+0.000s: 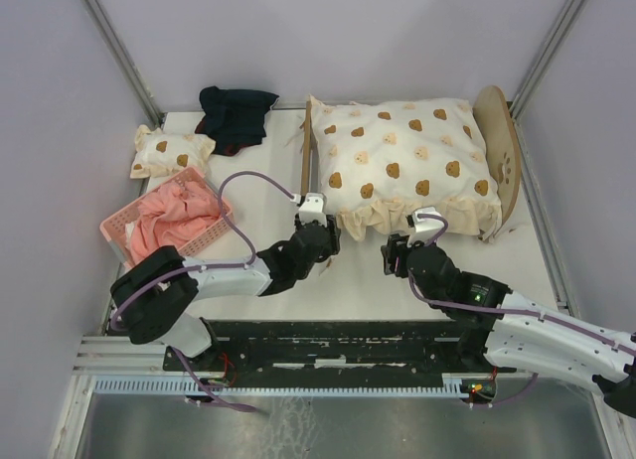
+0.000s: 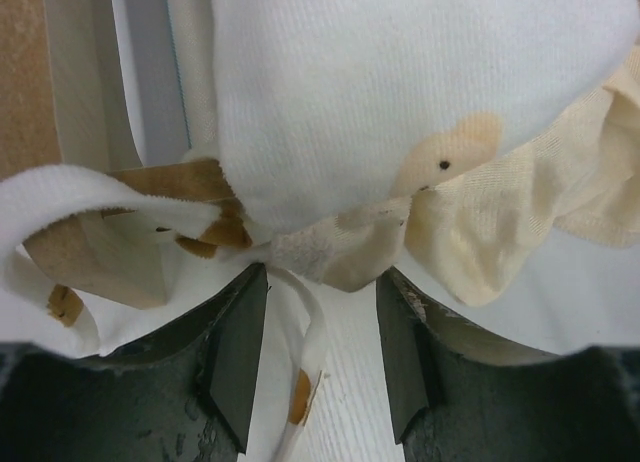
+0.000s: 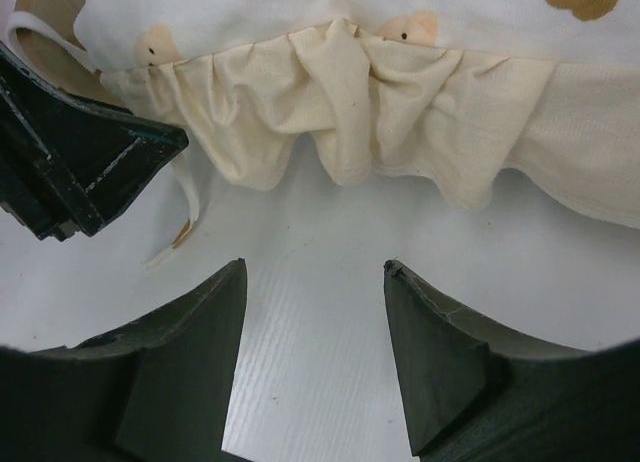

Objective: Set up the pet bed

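Observation:
The pet bed (image 1: 500,151) stands at the back right, its arched headboard with a paw print on the right and its low footboard (image 1: 305,166) on the left. A cream bear-print quilt (image 1: 402,161) covers the top and hides the mattress. My left gripper (image 1: 316,221) sits at the quilt's front left corner. In the left wrist view the left gripper (image 2: 323,274) is open, with a loose white tie strap (image 2: 312,327) lying on the table between the jaws. My right gripper (image 3: 314,265) is open over bare table, just short of the quilt's ruffled edge (image 3: 380,112).
A pink basket (image 1: 204,240) holding pink cloth (image 1: 169,221) stands at the left. Behind it lie a small bear-print pillow (image 1: 171,151) and a dark cloth (image 1: 237,116). Grey walls close in the table on both sides and at the back.

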{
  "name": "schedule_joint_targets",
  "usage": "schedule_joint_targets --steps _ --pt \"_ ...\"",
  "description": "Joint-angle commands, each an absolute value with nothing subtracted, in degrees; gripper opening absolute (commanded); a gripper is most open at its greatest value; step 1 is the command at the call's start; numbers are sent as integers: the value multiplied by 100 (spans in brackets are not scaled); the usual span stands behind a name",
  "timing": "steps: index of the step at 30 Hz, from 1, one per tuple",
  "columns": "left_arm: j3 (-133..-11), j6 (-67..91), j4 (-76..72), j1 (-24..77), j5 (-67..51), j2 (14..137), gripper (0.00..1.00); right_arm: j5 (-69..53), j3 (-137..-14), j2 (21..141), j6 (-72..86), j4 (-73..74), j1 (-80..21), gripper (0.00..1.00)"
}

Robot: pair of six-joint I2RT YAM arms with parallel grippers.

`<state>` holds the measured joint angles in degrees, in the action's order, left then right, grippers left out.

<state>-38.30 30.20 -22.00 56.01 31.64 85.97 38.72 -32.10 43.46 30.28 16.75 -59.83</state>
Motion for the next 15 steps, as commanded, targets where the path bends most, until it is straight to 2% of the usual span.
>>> schedule_joint_targets --steps 1,4,7,9,12,15 --pt "-4032 3247 -3070 5629 3597 8669 55 3855 -3218 4295 3133 1430 -5975 65" --pt "-4111 3209 -3220 5628 3733 8687 52 3837 -3163 4359 3146 1345 -5972 65" --pt "-4214 3188 -3080 5629 3687 8611 21 3799 -3158 4434 3155 1319 -5976 65" --pt "-4248 3243 -2808 5633 3625 8465 11 3785 -3147 4470 3140 1295 -5974 65" --pt "-4248 3302 -2189 5626 3530 8089 3 3890 -3107 4516 3054 1279 -5972 65" --pt "-4179 3241 -1761 5626 3338 7681 3 4023 -3142 4520 2960 1356 -5966 65"
